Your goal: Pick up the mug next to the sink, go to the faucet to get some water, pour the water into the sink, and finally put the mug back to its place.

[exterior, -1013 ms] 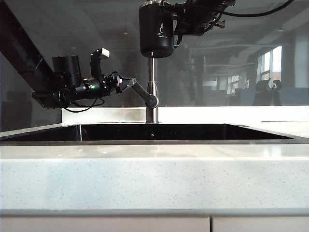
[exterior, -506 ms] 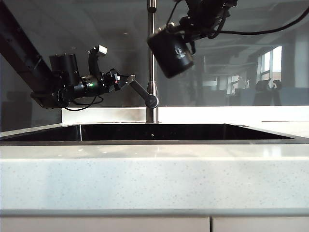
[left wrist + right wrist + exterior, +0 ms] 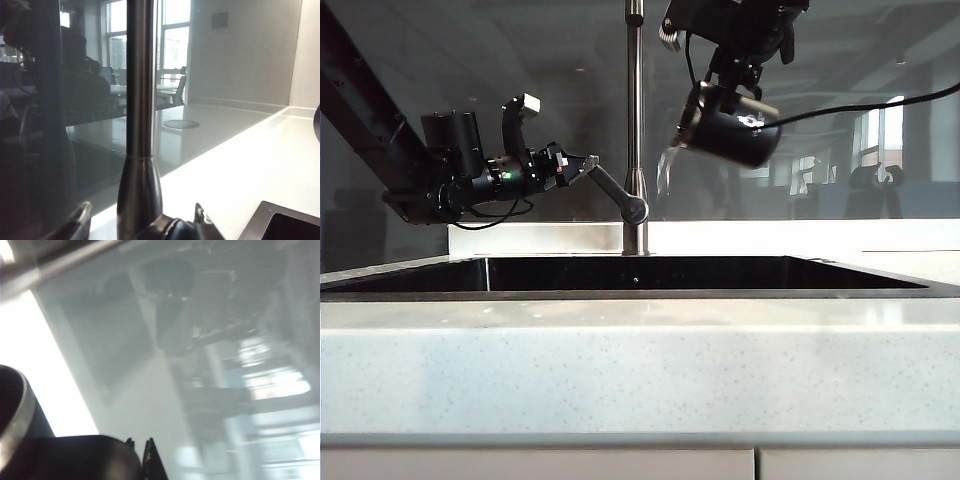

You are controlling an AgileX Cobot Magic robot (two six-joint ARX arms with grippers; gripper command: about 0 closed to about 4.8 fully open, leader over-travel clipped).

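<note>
Black mug: the mug [image 3: 732, 137] is hanging in the air above the sink [image 3: 640, 274], to the right of the faucet [image 3: 635, 130], high over the back part of the basin.
Mug direction: it is lying almost on its side, long axis nearly level, silver rim pointing left toward the faucet and tipped a little up.
Water: a thin stream [image 3: 665, 172] is falling from the rim toward the sink.
Right gripper: the right gripper [image 3: 728, 92] is reaching down from above, its fingers squeezed tight on the mug.
Left gripper: the left gripper [image 3: 588, 170] is sitting at the faucet lever [image 3: 618, 194], fingers spread apart on either side of it.
Done: picking up, and I think filling too.
Happening now: pouring.
Left to do: emptying the mug, then putting it back on the worktop beside the sink.
</note>
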